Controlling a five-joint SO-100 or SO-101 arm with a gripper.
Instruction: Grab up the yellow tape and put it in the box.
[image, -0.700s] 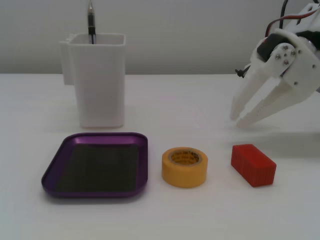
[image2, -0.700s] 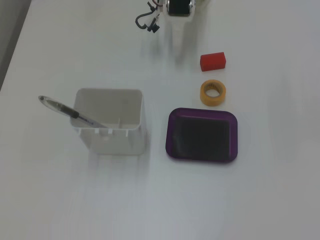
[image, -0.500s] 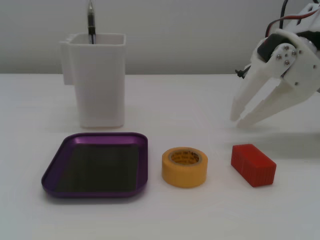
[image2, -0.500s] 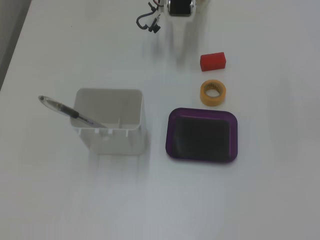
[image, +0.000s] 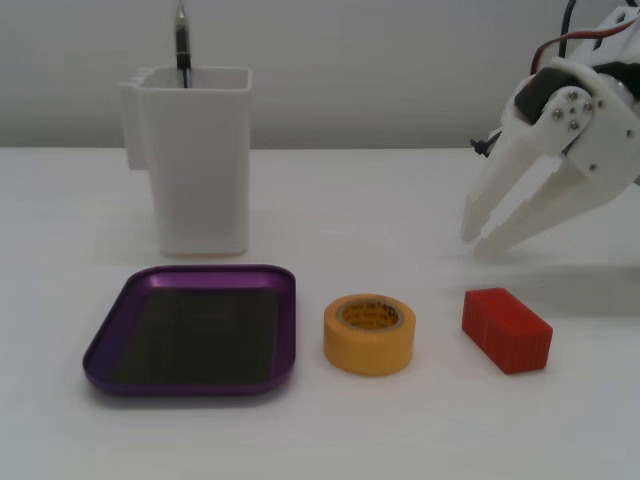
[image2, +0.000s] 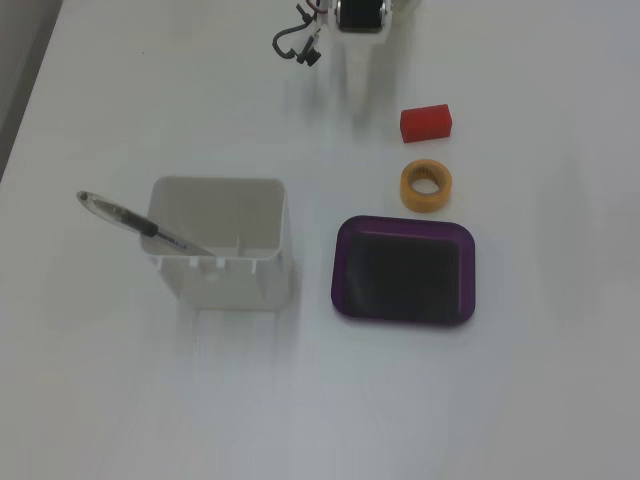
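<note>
The yellow tape (image: 369, 333) lies flat on the white table, just right of the box (image: 284, 330), a shallow purple tray with a dark bottom and nothing in it. From above, the tape (image2: 426, 186) sits just beyond the box (image2: 345, 270). My gripper (image: 476, 241) hangs at the right, well behind and right of the tape. Its white fingers point down-left with the tips nearly together and nothing between them. In the top-down fixed view only the arm's wrist (image2: 358, 12) shows clearly; the fingers wash out against the table.
A red ribbed block (image: 506, 329) lies right of the tape, below the gripper, and shows from above (image2: 426, 122) too. A tall white pen holder (image: 196, 158) with a pen (image: 182, 40) stands behind the box.
</note>
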